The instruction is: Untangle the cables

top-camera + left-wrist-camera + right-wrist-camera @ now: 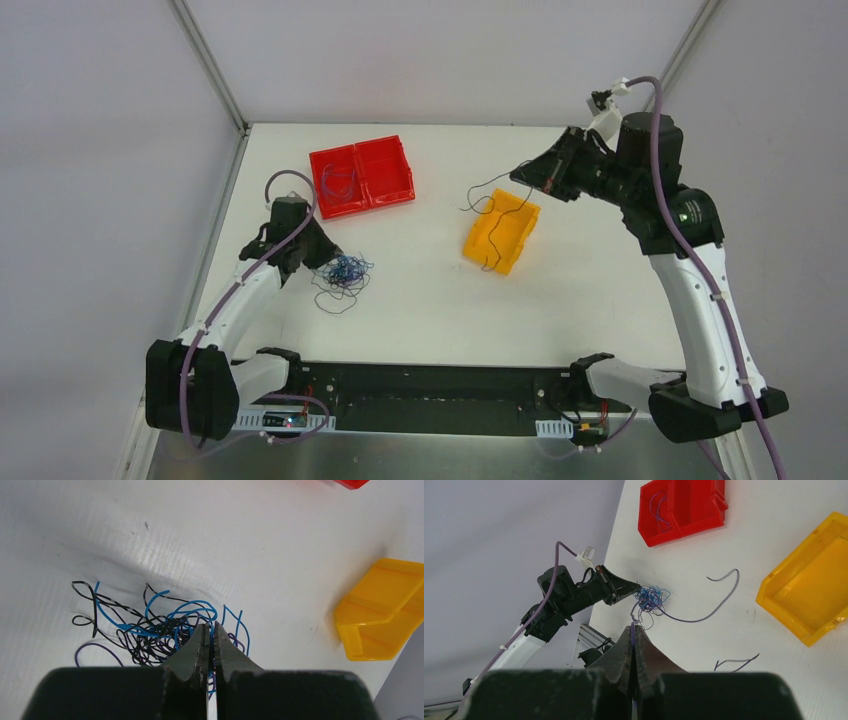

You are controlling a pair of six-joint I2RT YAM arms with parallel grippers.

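Observation:
The cables [342, 272] lie as a small tangle of blue, black and purple wires on the white table, left of centre. My left gripper [325, 258] sits at the tangle's left edge. In the left wrist view it [211, 626] is shut on a blue wire of the bundle [150, 630]. My right gripper [520, 172] is raised at the back right, shut on one thin purple wire [492, 215] that dangles over the yellow bin [515, 250]. In the right wrist view the jaws [634, 626] pinch this wire [704, 617].
A red two-compartment bin [385, 198] stands at the back left with a thin wire [338, 182] in its left compartment. The yellow bin lies between the arms, also in the left wrist view [385, 610] and the right wrist view [809, 590].

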